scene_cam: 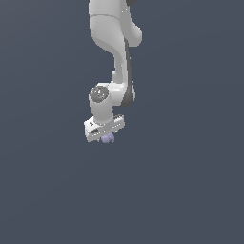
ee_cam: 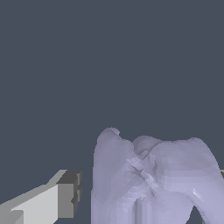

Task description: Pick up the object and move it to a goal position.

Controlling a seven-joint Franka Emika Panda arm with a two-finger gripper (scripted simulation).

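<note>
1. In the wrist view, the lavender object (ee_cam: pixel 148 179) looms large and lumpy. One grey-tipped finger (ee_cam: pixel 68 194) stands just beside it, apart by a thin gap; the other finger barely shows, so whether the fingers grip it cannot be told.
2. In the exterior view, the object (scene_cam: pixel 108 138) peeks out at about 6 o'clock beneath the white gripper (scene_cam: pixel 106 135).
3. Above, the arm (scene_cam: pixel 114 52) rises toward 12 o'clock against a plain slate-blue ground.

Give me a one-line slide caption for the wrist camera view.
Wrist view: lumpy lavender object at the lower right beside a gripper finger, over a plain dark background.
</note>
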